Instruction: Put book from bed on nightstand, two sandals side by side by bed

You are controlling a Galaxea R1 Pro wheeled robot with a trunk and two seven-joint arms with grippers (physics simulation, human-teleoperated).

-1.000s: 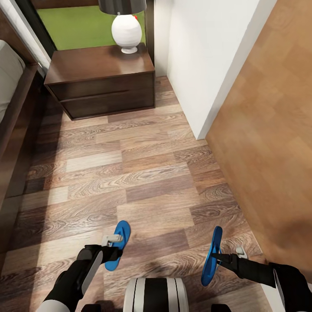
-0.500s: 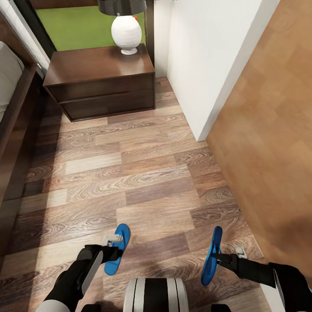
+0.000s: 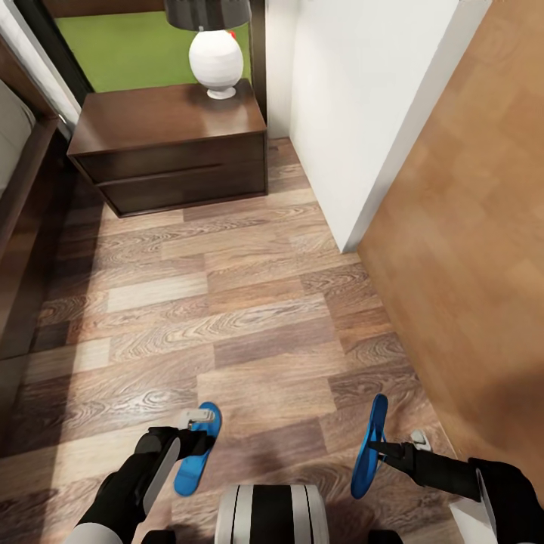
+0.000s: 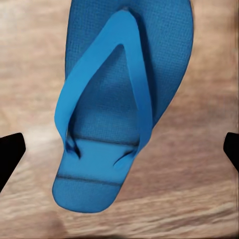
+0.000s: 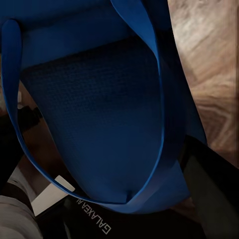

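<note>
We have one blue sandal (image 3: 196,451) on the floor below our open left gripper (image 3: 198,430), the other sandal (image 3: 369,446) edge-up, pinched by our right gripper (image 3: 387,447), "GALAXEA" lettering legible in the right wrist view, nightstand (image 3: 172,145) ahead, bed frame (image 3: 23,219) beside it.

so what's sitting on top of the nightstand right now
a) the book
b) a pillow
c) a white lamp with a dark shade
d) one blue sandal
c: in the head view a lamp with a round white base and dark shade stands on the nightstand, near its back edge, while both blue sandals are down by the arms, one at the left tool and one at the right tool.
</note>
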